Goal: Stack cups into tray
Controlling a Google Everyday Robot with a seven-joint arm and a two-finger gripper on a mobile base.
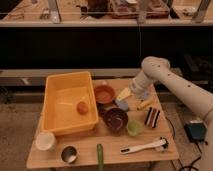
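Over table's back right, beside orange-brown bowl: fingers spread, empty; gripper hangs low. Likely step: reach first cup. Small pale green round cup nearest; descend straight, as it touches dark maroon bowl. Cream-white cup and shiny steel cup stand front-left, outside large yellow-orange plastic tray.
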